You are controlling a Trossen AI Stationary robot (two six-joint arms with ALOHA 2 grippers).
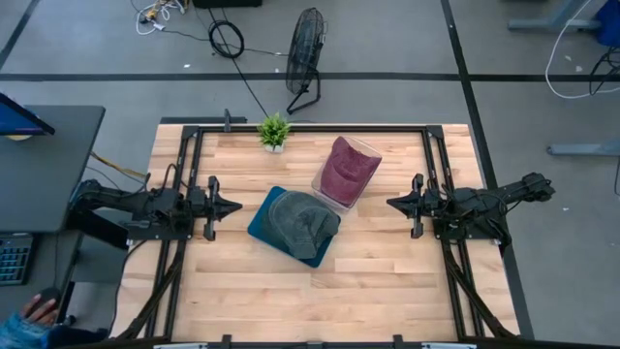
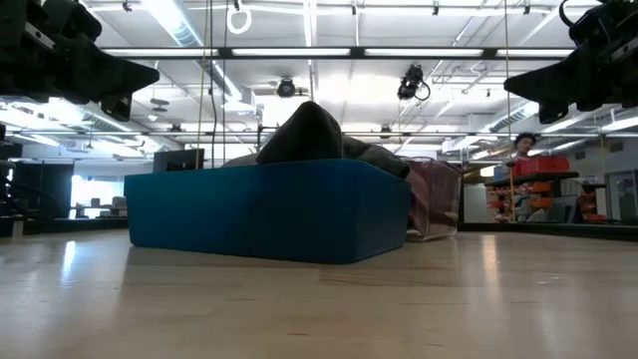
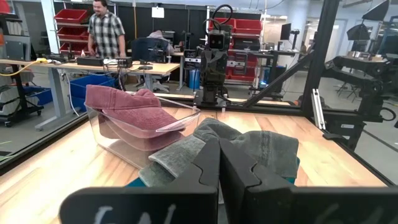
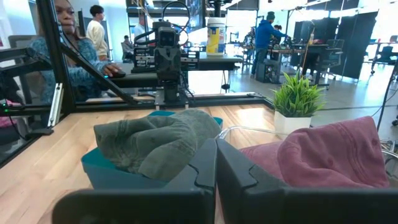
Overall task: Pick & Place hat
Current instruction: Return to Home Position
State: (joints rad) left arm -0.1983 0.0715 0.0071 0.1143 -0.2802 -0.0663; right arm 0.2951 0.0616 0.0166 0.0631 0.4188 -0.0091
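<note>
Left hand (image 1: 235,206): fingers pressed together, nothing held; sits raised at the left side of the bench (image 1: 387,281), tips pointing inward at the blue bin (image 1: 260,225). Right hand (image 1: 392,203): same state, closed & empty, at the right side, facing its partner across the middle.

Gray cap (image 1: 302,221): heaped in the blue bin, crown well above the rim (cf. low view), fabric spilling slightly over one edge. Clear bin (image 1: 318,186) w/ maroon cap (image 1: 347,167) stands just beside the blue bin, toward the back-right. Potted plant (image 1: 274,129) at the back edge, well apart from both hands.

Key relation: the gray cap lies between the two hands, roughly on the line joining them. The left hand is nearer, its tips just beside the bin's left corner; the right hand is farther off. The blue bin's long axis runs diagonally across the bench.

Judgement: no cap lies loose on the bench, so placing looks done. What remains is prob. each arm drawing straight back, away from the bins.
</note>
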